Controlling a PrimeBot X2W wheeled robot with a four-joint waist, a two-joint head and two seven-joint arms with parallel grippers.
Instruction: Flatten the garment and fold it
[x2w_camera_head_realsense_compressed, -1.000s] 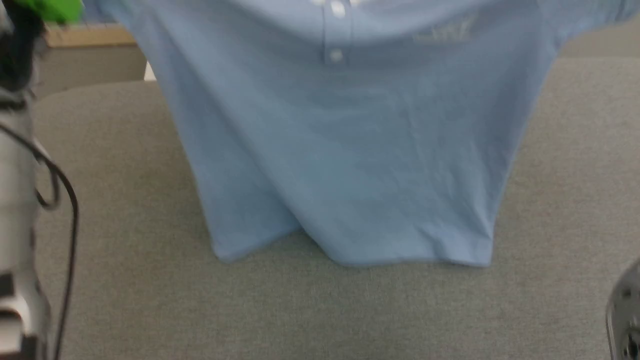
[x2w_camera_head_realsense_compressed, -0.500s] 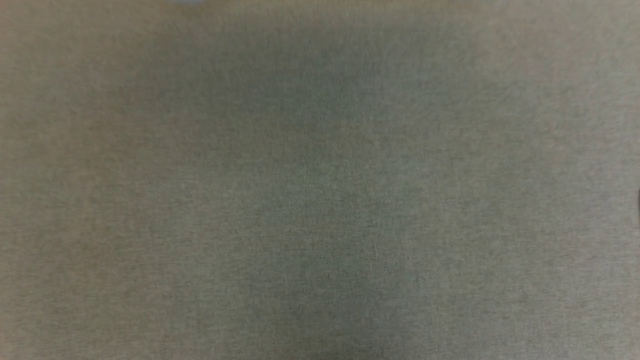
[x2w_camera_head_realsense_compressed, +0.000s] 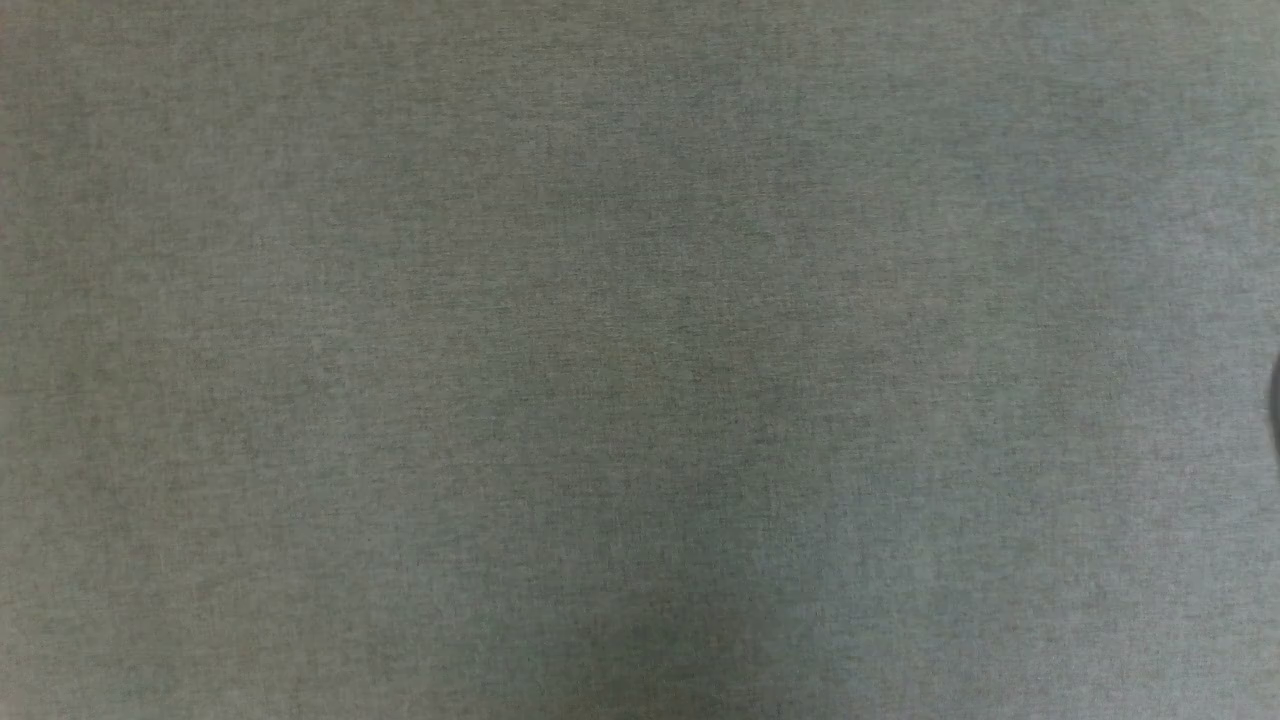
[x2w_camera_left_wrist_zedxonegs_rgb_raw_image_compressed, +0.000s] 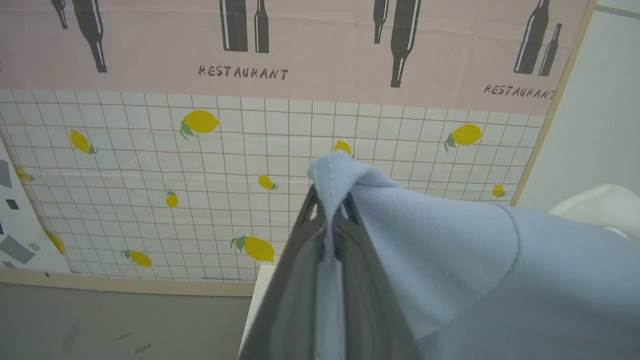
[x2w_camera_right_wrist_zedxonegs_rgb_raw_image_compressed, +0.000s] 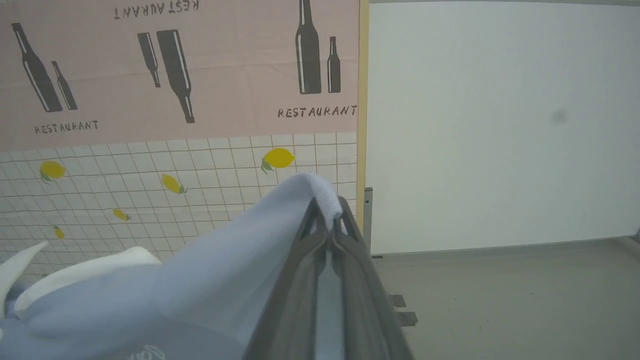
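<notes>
The left gripper (x2w_camera_left_wrist_zedxonegs_rgb_raw_image_compressed: 330, 201) ends in two long, matte dark grey fingers (x2w_camera_left_wrist_zedxonegs_rgb_raw_image_compressed: 292, 285), smooth and flat-sided like blades. Each finger is broad at the bottom edge of the left wrist view and narrows steadily to a slim tip. Just below the tips, small slot-like cut-outs pierce the sides, with a thin rib between them. The right gripper (x2w_camera_right_wrist_zedxonegs_rgb_raw_image_compressed: 329, 207) is built alike, with two dark grey tapering fingers (x2w_camera_right_wrist_zedxonegs_rgb_raw_image_compressed: 287, 300) of the same dull finish. They have the same little openings near the tips and slightly paler grey edges.
</notes>
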